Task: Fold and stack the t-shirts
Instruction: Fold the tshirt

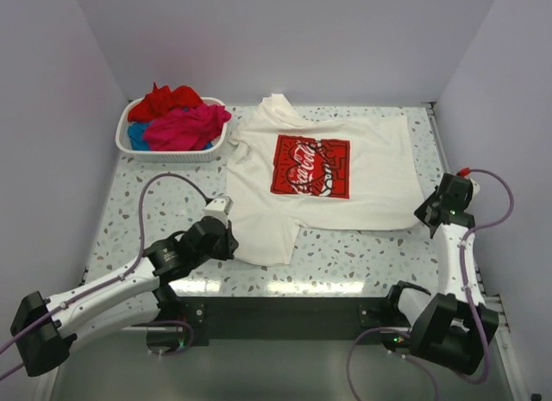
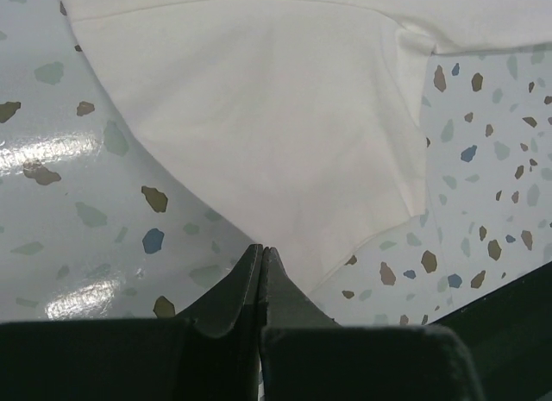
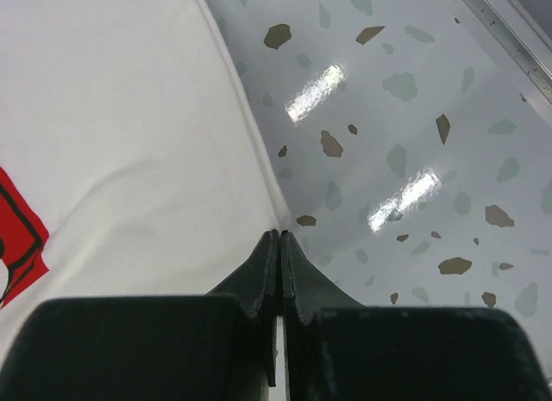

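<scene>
You have the white t-shirt [image 1: 379,172] spread across the table [image 1: 362,254], stretching nine to three, with the left gripper [image 2: 263,256] pinched together at its seven-o'clock corner and the right gripper [image 3: 280,243] likewise at its four-o'clock edge.

The white t-shirt [image 1: 379,159] is soft, matt cloth, smooth with faint creases. The table [image 1: 345,259] has a glossy, speckled stone-look finish that mirrors the lights. My fingers [image 2: 233,289] look like matt black plastic. At upper left, the basket [image 1: 172,153] is white slatted plastic.
</scene>
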Available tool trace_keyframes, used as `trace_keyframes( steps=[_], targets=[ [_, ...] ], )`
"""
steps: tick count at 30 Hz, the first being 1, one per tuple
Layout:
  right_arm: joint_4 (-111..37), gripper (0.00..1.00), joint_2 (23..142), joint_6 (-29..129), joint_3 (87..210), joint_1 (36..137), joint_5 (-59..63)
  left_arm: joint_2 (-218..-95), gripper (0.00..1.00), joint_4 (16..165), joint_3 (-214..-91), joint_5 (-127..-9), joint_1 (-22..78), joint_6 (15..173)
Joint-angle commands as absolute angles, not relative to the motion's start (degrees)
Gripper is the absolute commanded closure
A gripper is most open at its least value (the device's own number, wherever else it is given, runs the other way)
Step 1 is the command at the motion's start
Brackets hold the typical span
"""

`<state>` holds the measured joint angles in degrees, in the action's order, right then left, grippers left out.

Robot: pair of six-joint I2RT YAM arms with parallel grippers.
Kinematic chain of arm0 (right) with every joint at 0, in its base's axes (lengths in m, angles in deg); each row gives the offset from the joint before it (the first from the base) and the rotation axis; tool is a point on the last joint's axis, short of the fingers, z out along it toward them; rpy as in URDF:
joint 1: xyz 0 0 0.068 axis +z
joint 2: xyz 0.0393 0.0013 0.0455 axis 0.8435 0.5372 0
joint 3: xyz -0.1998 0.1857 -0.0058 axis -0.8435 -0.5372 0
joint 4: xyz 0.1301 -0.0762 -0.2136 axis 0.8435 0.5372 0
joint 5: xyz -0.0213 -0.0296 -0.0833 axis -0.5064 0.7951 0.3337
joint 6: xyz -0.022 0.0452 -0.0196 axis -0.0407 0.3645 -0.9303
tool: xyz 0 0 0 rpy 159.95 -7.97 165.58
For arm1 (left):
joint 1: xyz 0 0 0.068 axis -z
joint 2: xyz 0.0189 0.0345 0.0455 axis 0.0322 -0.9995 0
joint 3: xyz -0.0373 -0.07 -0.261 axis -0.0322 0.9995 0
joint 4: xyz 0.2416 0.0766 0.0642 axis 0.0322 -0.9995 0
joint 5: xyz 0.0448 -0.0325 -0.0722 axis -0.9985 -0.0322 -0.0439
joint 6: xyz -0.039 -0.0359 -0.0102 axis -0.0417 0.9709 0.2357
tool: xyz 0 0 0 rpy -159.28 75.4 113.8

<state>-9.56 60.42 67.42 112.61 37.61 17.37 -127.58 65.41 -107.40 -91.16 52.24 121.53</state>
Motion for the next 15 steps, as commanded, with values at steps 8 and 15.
trace_keyframes(
  steps=[8,15],
  targets=[
    [-1.14,1.00,50.75,66.39,114.45,37.56,17.99,-118.13,1.00,60.69,-107.66,-83.74,52.47,124.95],
    [0.62,1.00,47.15,66.48,115.25,37.56,19.05,-110.48,1.00,54.63,-109.68,-81.98,52.47,128.64]
  ],
)
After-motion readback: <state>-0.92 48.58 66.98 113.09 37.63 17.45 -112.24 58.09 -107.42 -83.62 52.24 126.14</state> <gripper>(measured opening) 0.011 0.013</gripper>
